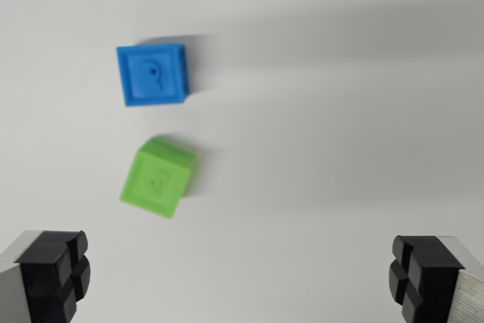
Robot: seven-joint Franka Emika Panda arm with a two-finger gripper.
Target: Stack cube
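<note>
White table point(340, 149) is filling the whole wrist view, plain and matte, with soft grey shadow bands lying across the upper part and the middle.

Two cubes are sitting on it, both toward the wrist view's left. A blue cube point(153, 74) is sitting higher up in the picture, nearly square to the frame, with a question mark pressed into its top face. A green cube point(157, 178) is sitting just below it, turned at an angle so one corner is pointing down toward the bottom edge. It has some kind of embossed mark on top too, but it's too blurry to read. The two cubes are near each other but not touching, with a strip of bare table showing between them. Each one is throwing a short shadow off to the wrist view's right.

The hand point(238, 277) is hanging above the table and looking pretty much straight down. Its two fingers are standing wide apart: one black ridged fingertip point(57, 270) is poking in at the bottom left corner, the other at the bottom right, each backed by a grey metal piece. Nothing is sitting between them, just bare table. Both cubes are lying above the gap in the picture, and the green one is the closer of the two, up and right of the left fingertip.
</note>
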